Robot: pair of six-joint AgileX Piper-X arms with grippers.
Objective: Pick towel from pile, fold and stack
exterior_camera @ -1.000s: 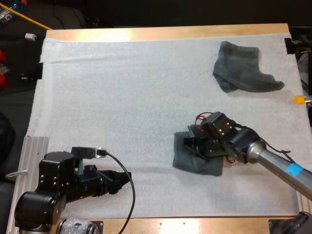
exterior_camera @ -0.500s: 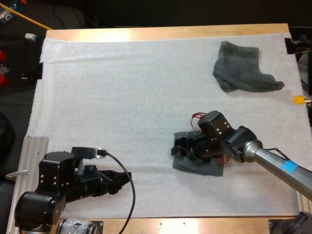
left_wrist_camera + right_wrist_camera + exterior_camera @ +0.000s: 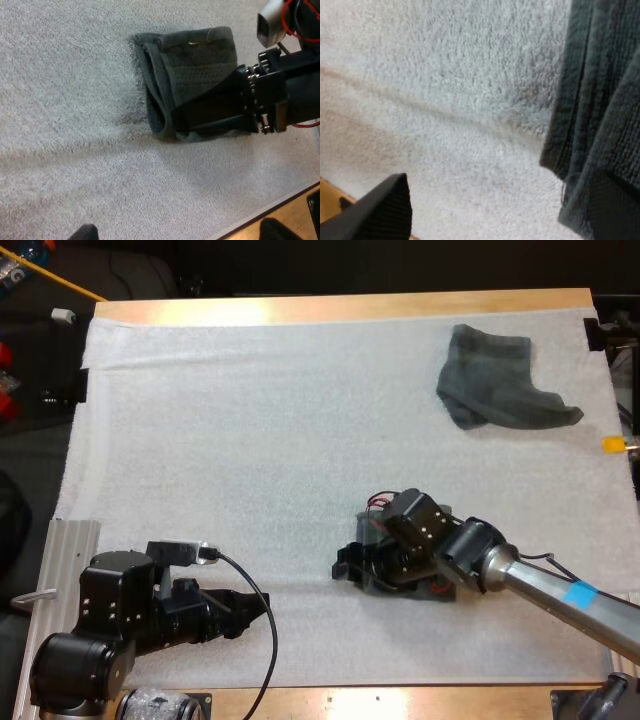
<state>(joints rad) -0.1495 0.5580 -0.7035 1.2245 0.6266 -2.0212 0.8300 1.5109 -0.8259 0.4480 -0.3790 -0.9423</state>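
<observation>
A folded dark grey-green towel lies flat on the white mat, right of centre and toward the near side. My right gripper hangs low over it and hides most of it in the high view. Its fingers stand wide apart: one fingertip is over bare mat, the other over the towel's edge. A crumpled towel sits at the far right of the mat. My left gripper rests at the near left, open, pointing at the folded towel with nothing between its fingers.
The white mat covers most of the wooden table. A ribbed metal plate lies at the mat's near-left edge beside my left arm. The table's wooden front edge runs just below the mat.
My right gripper has opened and slid left and nearer across the folded towel, which now lies flatter beneath it. The left arm has not moved.
</observation>
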